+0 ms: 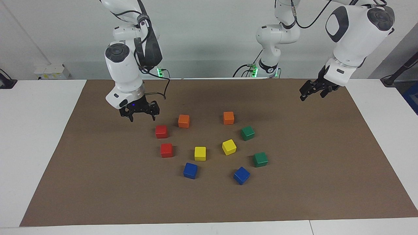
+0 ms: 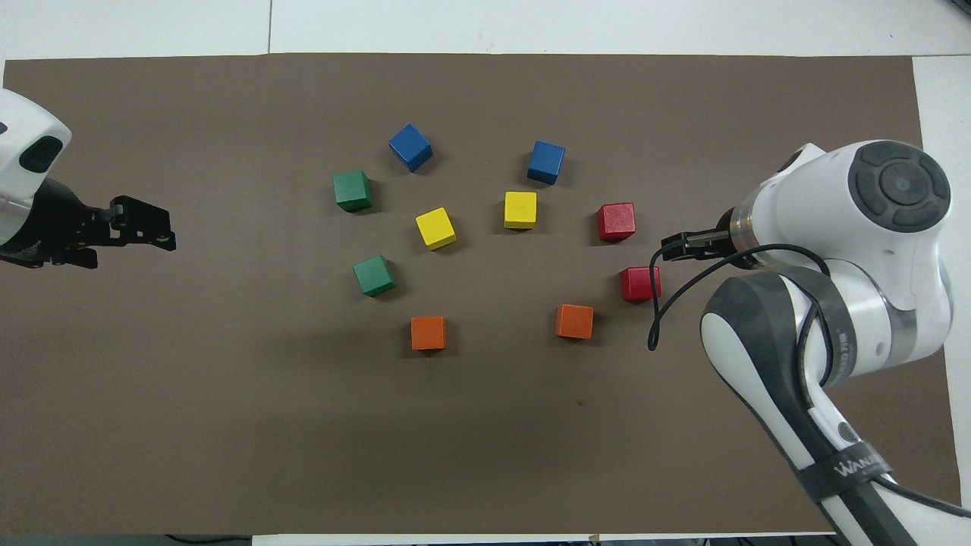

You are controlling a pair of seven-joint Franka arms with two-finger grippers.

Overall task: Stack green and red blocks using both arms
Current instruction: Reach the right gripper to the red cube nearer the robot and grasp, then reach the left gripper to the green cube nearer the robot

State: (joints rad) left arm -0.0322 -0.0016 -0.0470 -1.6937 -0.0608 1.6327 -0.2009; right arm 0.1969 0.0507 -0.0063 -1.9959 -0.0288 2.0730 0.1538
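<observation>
Two red blocks (image 1: 161,131) (image 1: 166,150) lie on the brown mat toward the right arm's end, also seen from overhead (image 2: 640,283) (image 2: 616,221). Two green blocks (image 1: 248,133) (image 1: 260,159) lie toward the left arm's end (image 2: 374,275) (image 2: 353,190). All lie apart, none on another. My right gripper (image 1: 142,118) (image 2: 671,249) hangs open and empty over the mat, beside the red blocks toward the right arm's end. My left gripper (image 1: 312,95) (image 2: 163,233) waits open and empty over the mat's edge at the left arm's end.
Two orange cubes (image 1: 184,121) (image 1: 228,117) lie nearest the robots. Two yellow cubes (image 1: 200,153) (image 1: 229,147) sit in the middle of the ring, two blue cubes (image 1: 190,170) (image 1: 241,175) farthest. The brown mat (image 1: 98,182) covers most of the white table.
</observation>
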